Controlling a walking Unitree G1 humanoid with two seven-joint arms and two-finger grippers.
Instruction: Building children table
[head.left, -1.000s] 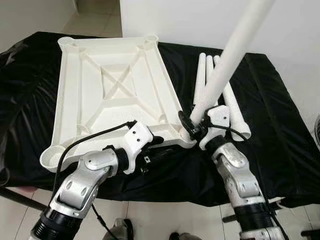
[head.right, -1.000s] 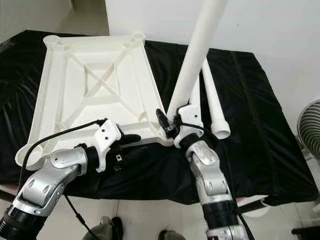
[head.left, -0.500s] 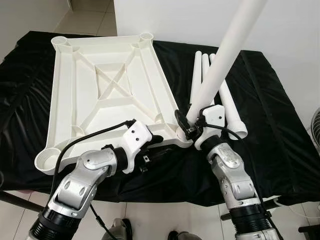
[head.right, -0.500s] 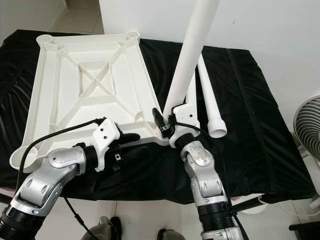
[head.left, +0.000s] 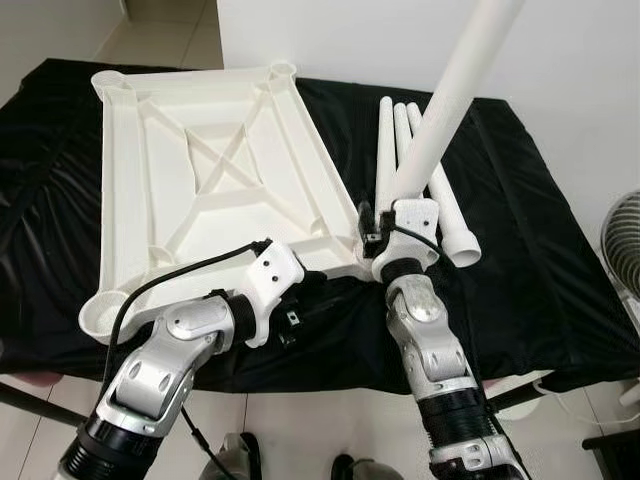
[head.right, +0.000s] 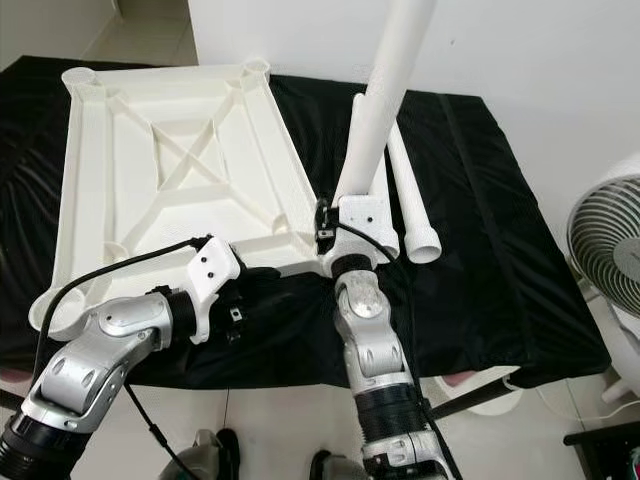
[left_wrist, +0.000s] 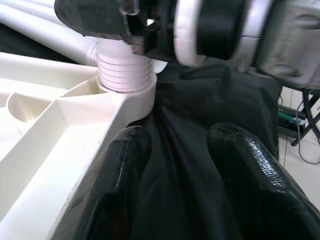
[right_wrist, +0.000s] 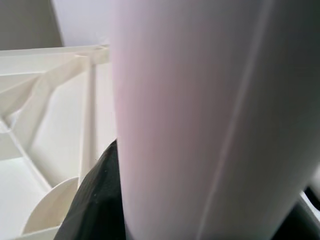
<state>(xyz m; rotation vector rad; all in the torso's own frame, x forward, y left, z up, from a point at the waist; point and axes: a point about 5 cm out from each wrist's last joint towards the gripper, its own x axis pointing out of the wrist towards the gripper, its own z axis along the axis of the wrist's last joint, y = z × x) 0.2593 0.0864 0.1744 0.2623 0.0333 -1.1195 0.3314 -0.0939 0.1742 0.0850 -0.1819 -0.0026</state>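
The white table leg (head.left: 455, 95) now stands closer to upright than it did a second ago, when it leaned further out to the robot's right; its threaded end (left_wrist: 126, 72) sits in the near right corner socket (left_wrist: 131, 95) of the upturned white tabletop (head.left: 210, 170). In the left wrist view several threads are exposed above the socket rim, so I judge the leg is started but not screwed home. Straightening it should help the threads bite squarely.

The right pincer (head.left: 385, 232) is clenched around the leg just above the socket, at the near edge of the tabletop. The left pincer (left_wrist: 180, 165) hovers beside that same corner over the black cloth (head.left: 520, 210), its two black fingers (left_wrist: 125, 155) parted and grasping nothing; whether one of them touches the tabletop's edge is hard to tell.

Three spare legs (head.left: 440, 185) lie side by side on the cloth-covered surface, just right of the tabletop, partly behind the raised leg.

The raised leg's top runs out of frame in both eye views. In the right wrist view the leg is a blurred white mass, hiding the contact of the fingers. A fan (head.right: 605, 240) is cut off at the right edge.
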